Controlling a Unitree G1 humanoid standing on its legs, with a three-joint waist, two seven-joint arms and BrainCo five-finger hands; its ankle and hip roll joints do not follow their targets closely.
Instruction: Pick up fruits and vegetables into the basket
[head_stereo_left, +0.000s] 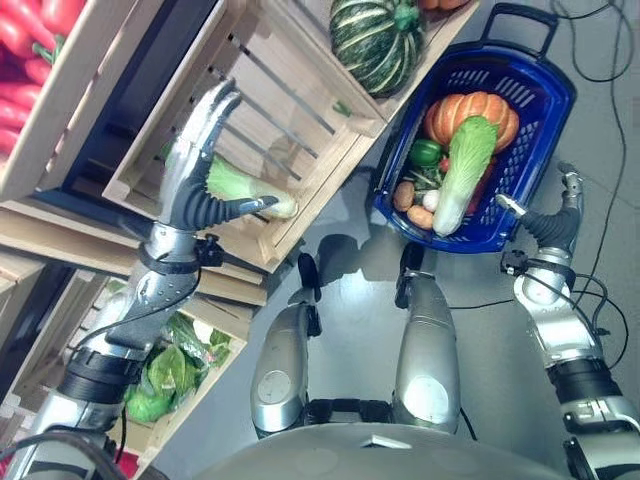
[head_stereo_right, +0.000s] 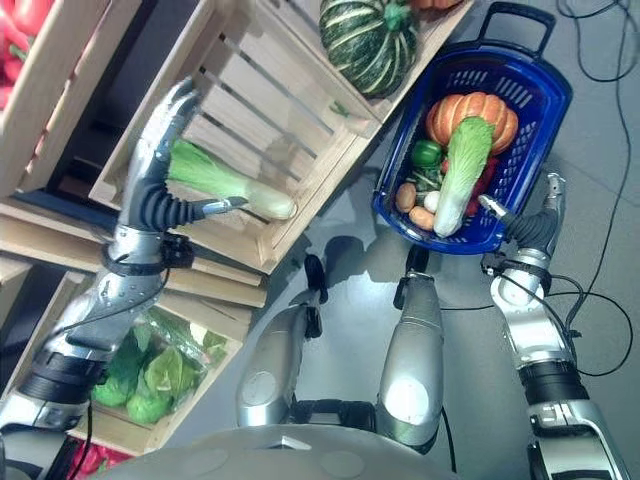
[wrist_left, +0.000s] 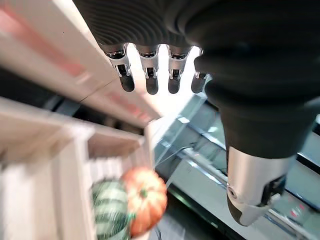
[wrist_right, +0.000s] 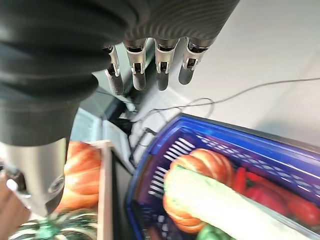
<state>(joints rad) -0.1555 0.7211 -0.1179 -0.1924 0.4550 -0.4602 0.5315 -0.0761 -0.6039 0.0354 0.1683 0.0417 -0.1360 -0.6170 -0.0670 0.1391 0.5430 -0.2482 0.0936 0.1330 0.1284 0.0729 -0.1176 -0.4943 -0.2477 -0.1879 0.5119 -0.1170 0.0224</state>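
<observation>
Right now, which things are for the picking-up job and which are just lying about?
For the job: blue basket, orange pumpkin and cabbage in it, leafy vegetable in the crate, striped squash, left hand, right hand.

Lying about: wooden crate, floor cable.

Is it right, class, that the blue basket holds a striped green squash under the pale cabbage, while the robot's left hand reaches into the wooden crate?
Not quite: under the pale cabbage in the blue basket lies an orange pumpkin, as the left eye view shows. The striped green squash sits on the shelf. The left hand is only above the wooden crate.
</observation>
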